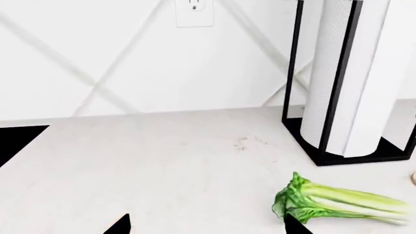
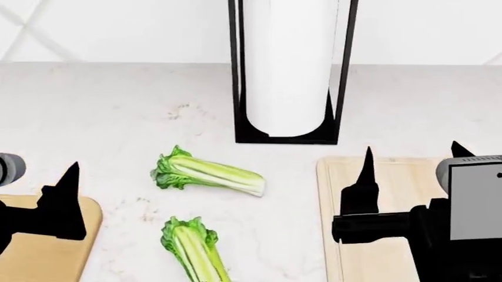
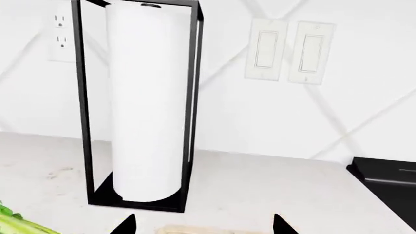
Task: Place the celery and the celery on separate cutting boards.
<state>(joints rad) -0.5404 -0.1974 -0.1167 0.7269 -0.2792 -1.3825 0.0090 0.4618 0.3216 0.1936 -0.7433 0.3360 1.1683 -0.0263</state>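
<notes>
Both my grippers hang empty above the counter, jaws apart: left gripper point(image 2: 63, 194) over the far corner of the tan cutting board point(image 2: 47, 252), right gripper point(image 2: 412, 161) over the paler cutting board point(image 2: 392, 182). Neither celery is on a board yet. The short celery point(image 2: 208, 173) lies on the marble counter point(image 2: 117, 117) between the boards, leaves toward my left, cut end toward my right; the longer celery point(image 2: 196, 249) lies just nearer me, leaves up, stalk running off the head view's lower edge. Risks, as I judge them: the two bunches sit near each other, so a sloppy approach on one could nudge the other. Pinching the frilly leaf top instead of the stalk would likely slip. The paper towel holder point(image 2: 288, 70) stands just behind the short celery, and a high swing of either arm could clip its black frame. Both celeries ending up on one board would fail the task.
</notes>
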